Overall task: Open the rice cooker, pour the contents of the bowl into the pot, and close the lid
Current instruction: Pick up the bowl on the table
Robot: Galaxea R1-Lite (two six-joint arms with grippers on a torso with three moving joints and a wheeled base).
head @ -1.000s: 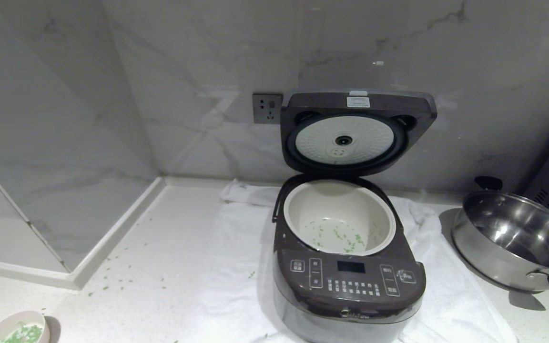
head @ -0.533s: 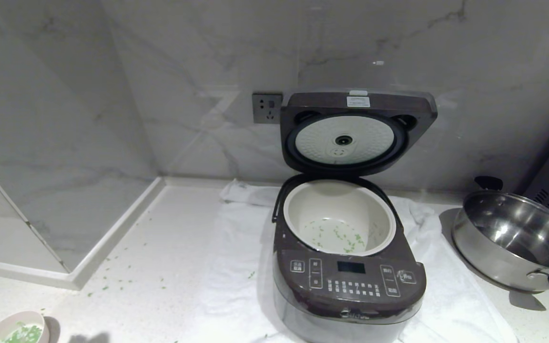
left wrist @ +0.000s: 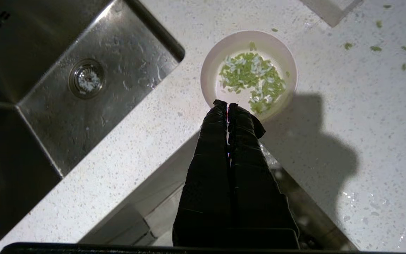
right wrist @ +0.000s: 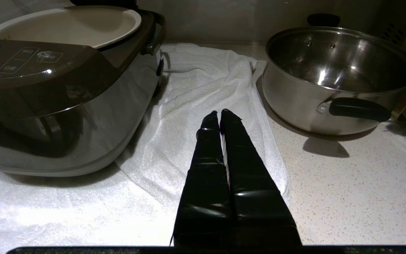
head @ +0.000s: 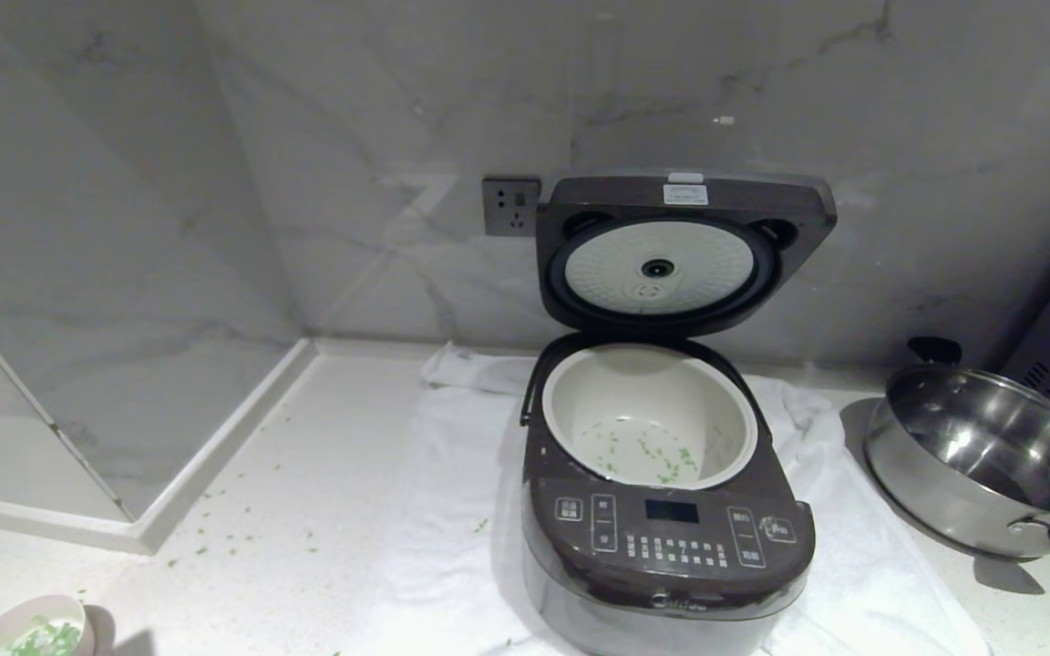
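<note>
Both pairs of black fingers are pressing together with nothing between them: the left gripper [left wrist: 227, 104] is hanging clenched above the counter [left wrist: 330, 148], its tips reaching over the near rim of the bowl [left wrist: 210, 61], and the right gripper [right wrist: 220, 113] is resting clenched over the white towel [right wrist: 203, 81], between the rice cooker [right wrist: 65, 106] and the steel pan [right wrist: 337, 77]. From where I am standing the cooker is sitting on the towel a little toward four o'clock of the middle of the worktop, and the lid [head: 684, 251] is standing upright behind it at twelve o'clock, showing its white inner plate. A few of the green contents [head: 657, 456] are lying on the floor of the pale inner pot [head: 648, 392]. The pink bowl is sitting well apart from the cooker, at about eight o'clock near the counter's front corner, with more green and whitish bits lying inside it. A steel sink [left wrist: 65, 88] is lying just beside the bowl, and loose green bits are lying scattered on the counter. The pan is sitting at three o'clock of the cooker, and a wall socket [head: 511, 207] is showing between nine and ten o'clock of the lid.
</note>
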